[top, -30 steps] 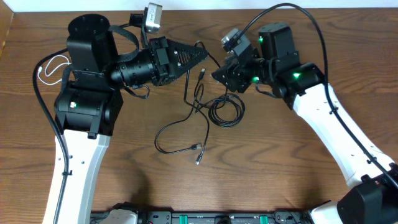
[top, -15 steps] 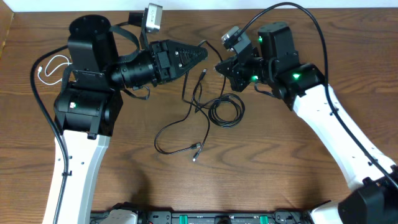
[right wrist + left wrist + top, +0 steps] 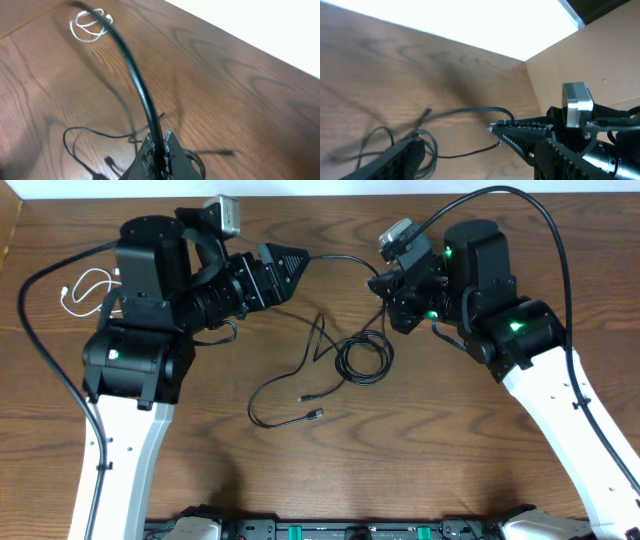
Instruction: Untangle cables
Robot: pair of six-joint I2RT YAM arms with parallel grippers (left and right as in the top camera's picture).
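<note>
The cables [image 3: 341, 363] lay in the middle of the surface [image 3: 450, 460], between the two arms. There were two thin black cords, one wound into a small coil, the other trailing nearer the front edge in a loose loop with its small plug ends lying free. They crossed just left of the coil. One black strand [image 3: 340, 257] was lifted off the wood and stretched between the arms' tips. The white cable [image 3: 86, 280] lay well apart at the far left.

The right tool [image 3: 385, 282] was closed on that raised strand, which emerged from its pinched tips. The left tool [image 3: 295, 260] stood with its jaws wide apart, gripping nothing. The strand passed close by one fingertip, and whether it touched could not be told.

The cords looked light, limp and thin, so a pull on one would likely drag its neighbour along, and a plug could snag in a loop. A straight run near a plug end seemed a better hold than the coil.
</note>
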